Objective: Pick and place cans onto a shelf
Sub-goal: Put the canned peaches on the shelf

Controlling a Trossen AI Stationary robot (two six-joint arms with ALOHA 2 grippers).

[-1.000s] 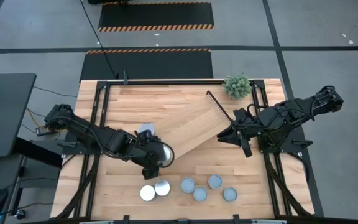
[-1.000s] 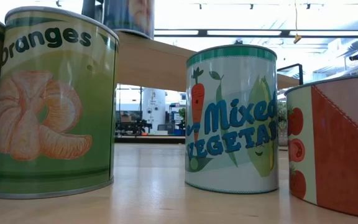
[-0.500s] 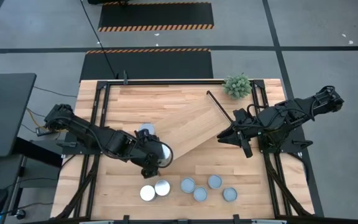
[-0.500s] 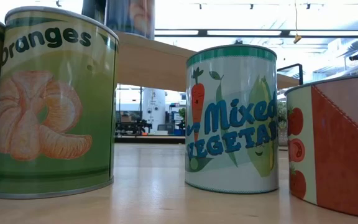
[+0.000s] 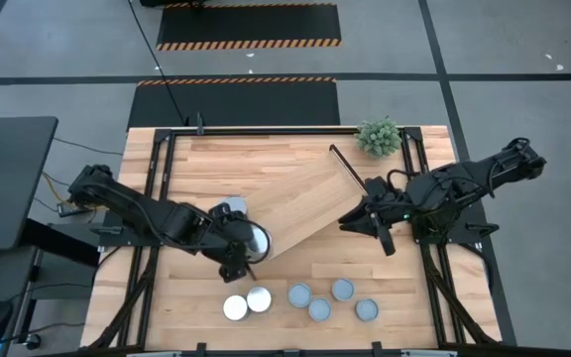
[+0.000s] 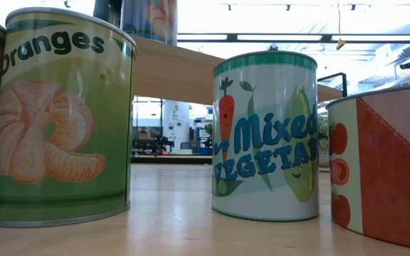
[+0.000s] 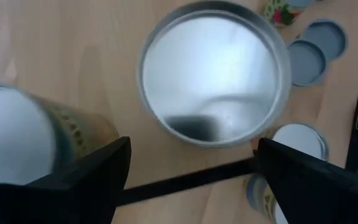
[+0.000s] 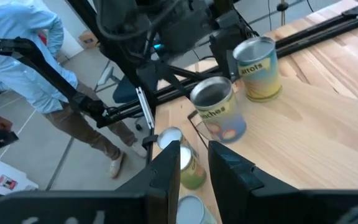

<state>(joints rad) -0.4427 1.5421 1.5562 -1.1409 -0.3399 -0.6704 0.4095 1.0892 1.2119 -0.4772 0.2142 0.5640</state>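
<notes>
The left tool [image 7: 191, 158] has shifted a little over the near end of the shelf [image 5: 300, 203], and the right tool [image 5: 377, 226] has crept slightly towards the shelf's other end. From where I stand, the left tool comes down from above with its jaws spread wide, the can beyond their tips, and I judge it has nothing in its grip. The can stands upright by itself, with its silvery top facing up, flat on the board. The can sits a touch ahead of the jaws' tips, just inside the black bar [image 7: 185, 183] that ends the shelf. A second can [image 5: 232, 207] stands on the shelf right beside it, so I would guess the row is being filled from this end. The right tool is only slightly open and empty, waiting near the far bar, well apart from every can. Six more cans [image 5: 300, 295] wait in a loose cluster on the table [image 5: 266, 154] in front of the shelf, so the job looks less than half done.
</notes>
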